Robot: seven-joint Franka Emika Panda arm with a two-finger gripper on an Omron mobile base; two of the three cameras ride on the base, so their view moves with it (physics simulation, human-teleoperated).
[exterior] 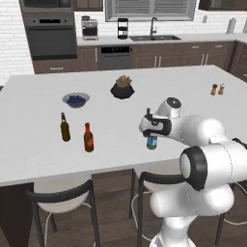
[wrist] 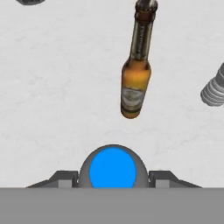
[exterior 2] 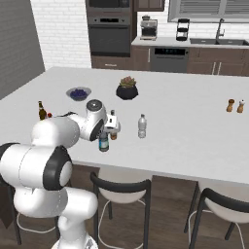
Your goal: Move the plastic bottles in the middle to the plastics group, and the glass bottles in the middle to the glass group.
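- At the far left of the counter (exterior: 29, 96) stand the two dark glass bottles, the dark brown bottle (exterior: 64, 128) and the red-necked bottle (exterior: 88, 138). They are upright and near each other, so this looks like the glass group.
- Behind them are a bowl of blue berries (exterior: 75, 100) and a dark plant pot (exterior: 122, 89), well apart from the work.
- In the middle, the gripper (exterior: 151, 131) comes down from above over the blue-labelled plastic bottle (exterior: 152, 142). In the hand view its fingertips (wrist: 65, 179) sit against both sides of the bottle's blue top, half-closed, so I judge it grips the bottle. The bottle is upright, and its base seems to be on the counter.
- A grip from above probably keeps the fingers away from the neighbours, because the amber glass bottle (wrist: 135, 83) stands just beside it.
- Further right stands a whitish plastic bottle (exterior 2: 142, 126), apart from both.
- At the far right are two small shakers (exterior: 217, 89), not part of the sorting.
- I judge the next move is a lift, then a carry toward the plastics side.
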